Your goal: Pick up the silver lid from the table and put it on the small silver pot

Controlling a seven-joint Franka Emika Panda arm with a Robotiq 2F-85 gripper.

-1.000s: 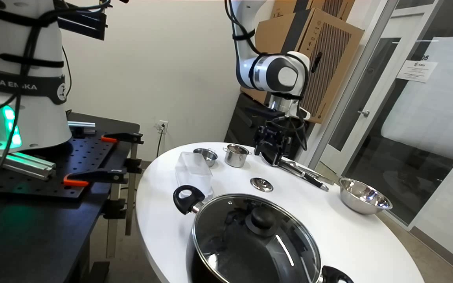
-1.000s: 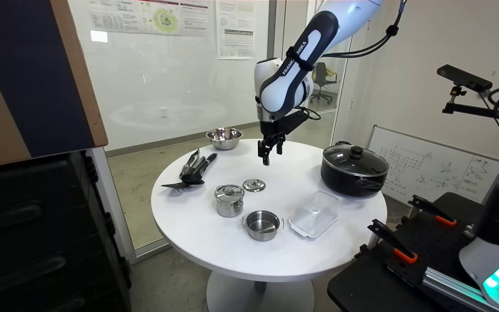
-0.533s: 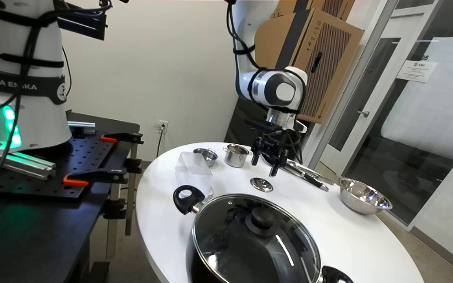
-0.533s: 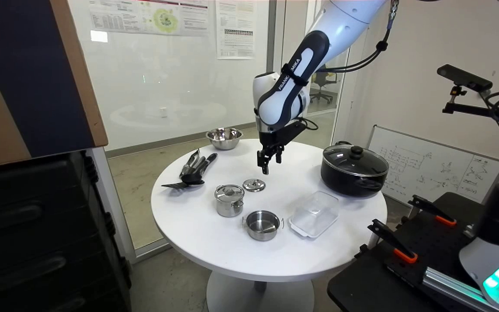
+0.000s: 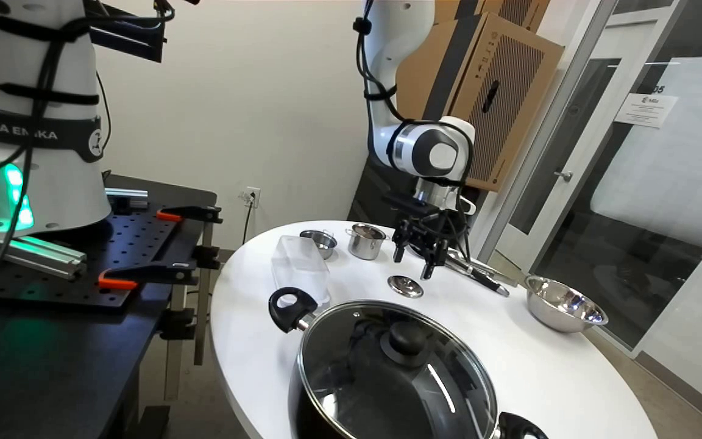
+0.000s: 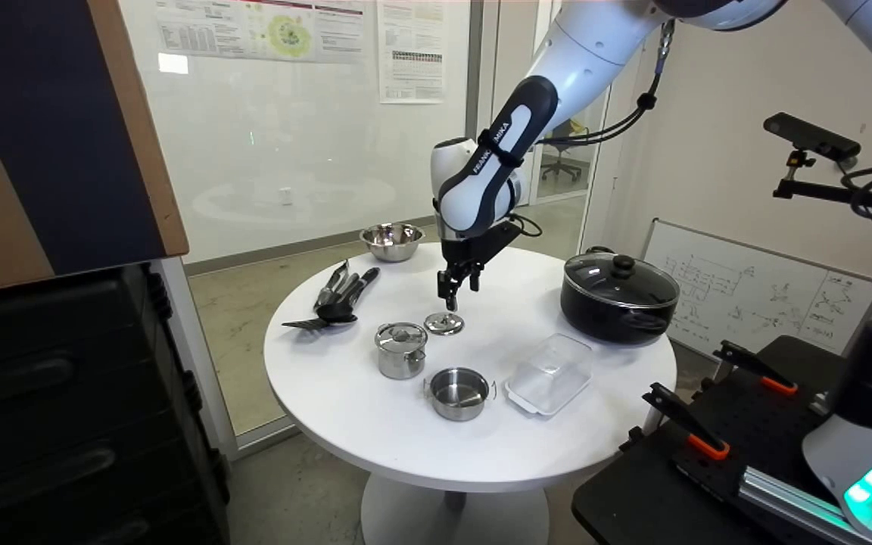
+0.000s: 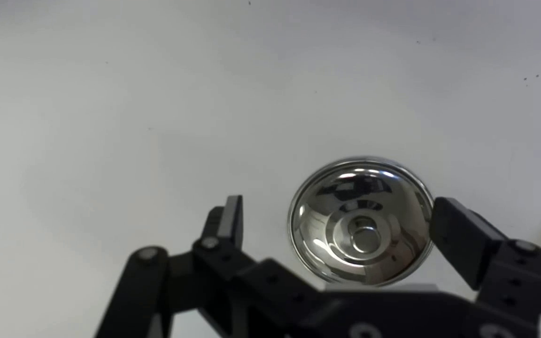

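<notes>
The silver lid [image 5: 406, 286] lies flat on the white table with its knob up. It also shows in an exterior view [image 6: 444, 324] and in the wrist view [image 7: 362, 225]. My gripper [image 5: 413, 267] is open and empty, pointing down a little above the table, above and beside the lid. In the wrist view the gripper's fingers [image 7: 337, 199] stand wide apart, with the lid seen between them, nearer the right finger. The small silver pot [image 6: 459, 411] stands uncovered near the table edge. It also shows in an exterior view [image 5: 325, 249], partly behind the clear container.
A taller lidded steel pot [image 6: 401, 362] stands close to the lid. A clear plastic container [image 6: 551, 375] is beside the small pot. A big dark pot [image 6: 618, 299], black utensils [image 6: 339, 304] and a steel bowl [image 6: 393, 244] stand around the table.
My arm has come down toward the table, and the gripper has shifted closer to the lid. The gripper has stayed open. The lid and pots have not moved.
</notes>
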